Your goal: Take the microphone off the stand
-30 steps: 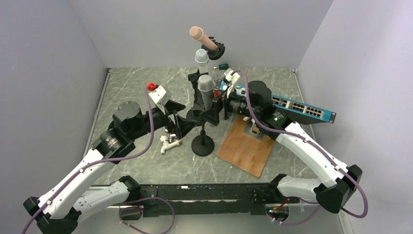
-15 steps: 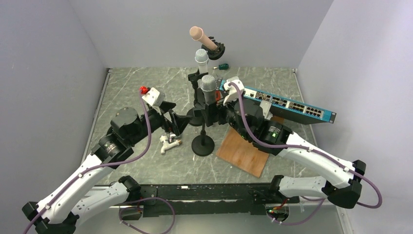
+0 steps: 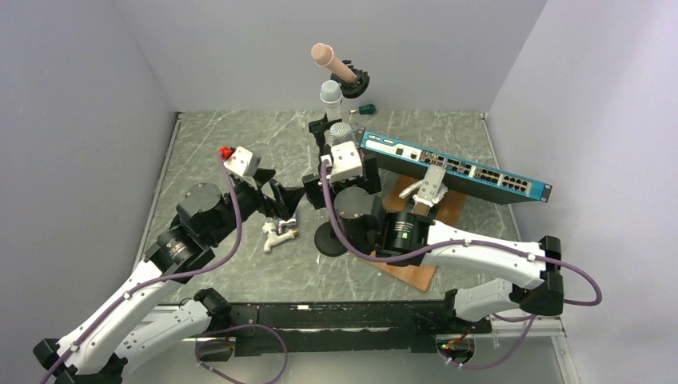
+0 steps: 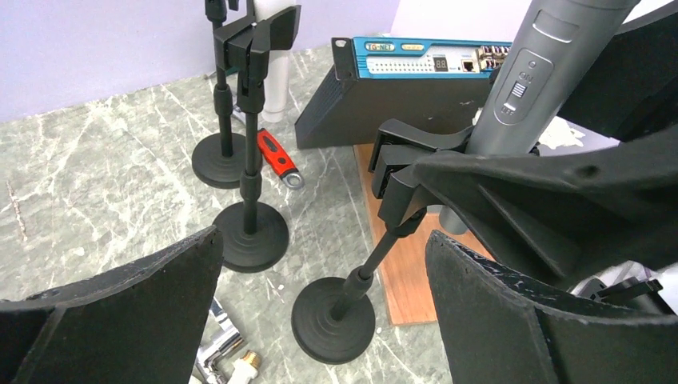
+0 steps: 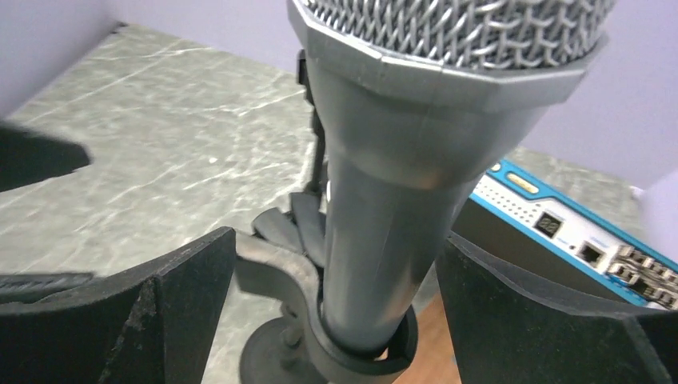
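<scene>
1. The microphone (image 5: pixel 384 208) (the grey one with the mesh head) is seated upright in the clip (image 5: pixel 352 356) of the nearest stand (image 4: pixel 333 320), near the middle of the table (image 3: pixel 208 144). It has not been lifted out.
2. The right gripper (image 5: pixel 336 240) is placed around the barrel just above the clip, with one finger on each side. Its jaws are parted. A clear gap is seen on one side, while contact on the other side cannot be judged, so no firm grip is shown.
3. The left gripper (image 4: pixel 324 240) is held high beside the stand, with its jaws spread wide and nothing between them. The stand's base is framed by its fingers but is not touched.
4. The task is judged to be at an early stage. The approach is made, but the closing on the barrel and the pull out of the clip are not yet done. The stand may need to be steadied.
5. Further out, a white microphone (image 3: pixel 331 92) and a pink microphone (image 3: pixel 324 54) are carried on two stands behind. A network switch (image 3: pixel 456 164) lies to the right, a wooden board (image 3: pixel 416 268) lies beside the base, and a metal fitting (image 3: pixel 280 234) lies to the left.
</scene>
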Robot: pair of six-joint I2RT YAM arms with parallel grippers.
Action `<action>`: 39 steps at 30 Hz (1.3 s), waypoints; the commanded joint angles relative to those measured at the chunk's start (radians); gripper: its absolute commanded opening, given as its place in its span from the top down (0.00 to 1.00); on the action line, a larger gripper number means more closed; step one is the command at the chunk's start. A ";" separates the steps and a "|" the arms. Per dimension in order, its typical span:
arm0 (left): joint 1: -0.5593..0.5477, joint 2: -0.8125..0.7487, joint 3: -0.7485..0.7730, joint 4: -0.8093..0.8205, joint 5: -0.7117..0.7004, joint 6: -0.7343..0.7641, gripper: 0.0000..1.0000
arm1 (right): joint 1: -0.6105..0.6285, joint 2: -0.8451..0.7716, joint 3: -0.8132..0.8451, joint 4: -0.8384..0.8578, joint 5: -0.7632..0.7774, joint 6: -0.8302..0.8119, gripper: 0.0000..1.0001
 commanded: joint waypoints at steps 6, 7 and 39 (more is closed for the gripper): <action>-0.002 -0.042 -0.030 0.000 -0.036 -0.018 0.01 | 0.001 0.068 0.050 0.212 0.218 -0.214 0.17; -0.002 -0.045 -0.032 0.000 -0.036 -0.019 0.01 | -0.002 0.072 0.046 0.228 0.218 -0.224 0.19; -0.002 -0.004 -0.018 0.070 0.288 0.083 0.01 | -0.253 -0.089 -0.057 0.034 -0.932 -0.182 1.00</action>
